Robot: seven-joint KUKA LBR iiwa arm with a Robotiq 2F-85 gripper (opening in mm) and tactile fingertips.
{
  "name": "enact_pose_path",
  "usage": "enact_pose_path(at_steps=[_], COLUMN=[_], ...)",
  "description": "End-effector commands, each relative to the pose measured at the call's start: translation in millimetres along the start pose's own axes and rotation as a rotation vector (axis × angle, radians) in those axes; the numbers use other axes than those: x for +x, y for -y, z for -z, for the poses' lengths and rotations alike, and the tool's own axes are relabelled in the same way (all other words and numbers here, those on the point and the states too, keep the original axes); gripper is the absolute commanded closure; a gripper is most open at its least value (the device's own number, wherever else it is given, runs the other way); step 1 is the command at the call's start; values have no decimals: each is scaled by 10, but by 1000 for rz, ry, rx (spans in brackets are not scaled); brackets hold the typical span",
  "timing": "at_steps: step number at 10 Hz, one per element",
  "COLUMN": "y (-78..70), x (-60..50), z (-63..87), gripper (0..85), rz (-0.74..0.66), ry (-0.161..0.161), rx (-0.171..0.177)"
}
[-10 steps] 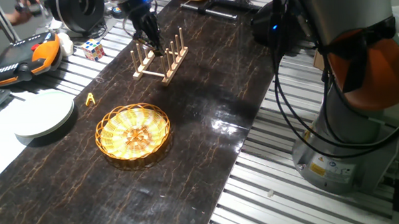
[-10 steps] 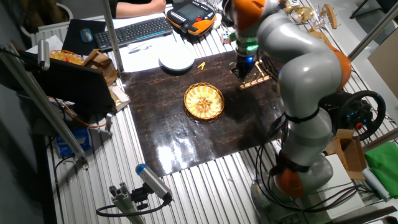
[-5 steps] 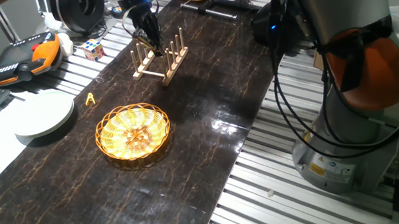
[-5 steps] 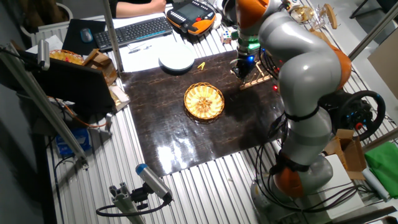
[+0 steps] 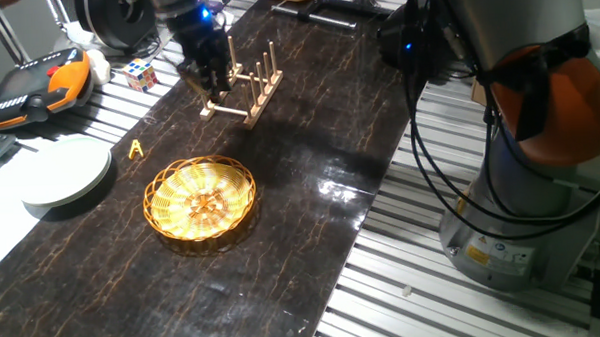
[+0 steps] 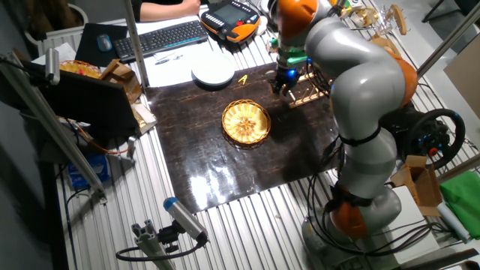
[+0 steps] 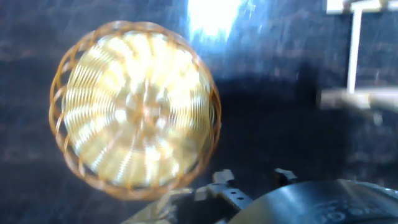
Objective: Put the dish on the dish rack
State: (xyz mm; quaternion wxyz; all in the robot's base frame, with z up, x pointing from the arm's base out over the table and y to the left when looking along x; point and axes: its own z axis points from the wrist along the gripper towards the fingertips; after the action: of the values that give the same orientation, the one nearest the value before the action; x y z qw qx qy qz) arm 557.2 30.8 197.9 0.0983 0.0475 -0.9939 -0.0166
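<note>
The dish (image 5: 200, 199) is a round golden wicker basket lying flat on the dark mat; it also shows in the other fixed view (image 6: 245, 121) and, blurred, in the hand view (image 7: 134, 109). The dish rack (image 5: 243, 86) is a small light-wood rack with upright pegs, standing behind the dish (image 6: 307, 91); a part of it shows at the hand view's top right (image 7: 356, 50). My gripper (image 5: 209, 80) hangs just left of the rack, well above and behind the dish (image 6: 281, 81). Its fingertips (image 7: 222, 177) stand apart with nothing between them.
A plain white plate (image 5: 66, 173) lies left of the mat. A small yellow object (image 5: 135, 148), a Rubik's cube (image 5: 142, 73) and an orange teach pendant (image 5: 29, 88) are at the left. A keyboard (image 6: 161, 37) lies further off. The robot base (image 5: 511, 181) stands at the right.
My gripper has moved from over the rack's pegs to the rack's left end, towards the dish side. The dish and rack have not moved.
</note>
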Motion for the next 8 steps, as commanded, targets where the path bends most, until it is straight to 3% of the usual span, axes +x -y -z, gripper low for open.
enact_pose_path(at_steps=[1, 2, 5, 8], y=[1, -7, -44, -159], x=[-95, -178, -393, -464], z=[-126, -249, -640, -966], gripper=[193, 183, 157, 127], rz=[0, -4, 10, 7], ry=[5, 2, 43, 88], rx=[1, -3, -28, -28])
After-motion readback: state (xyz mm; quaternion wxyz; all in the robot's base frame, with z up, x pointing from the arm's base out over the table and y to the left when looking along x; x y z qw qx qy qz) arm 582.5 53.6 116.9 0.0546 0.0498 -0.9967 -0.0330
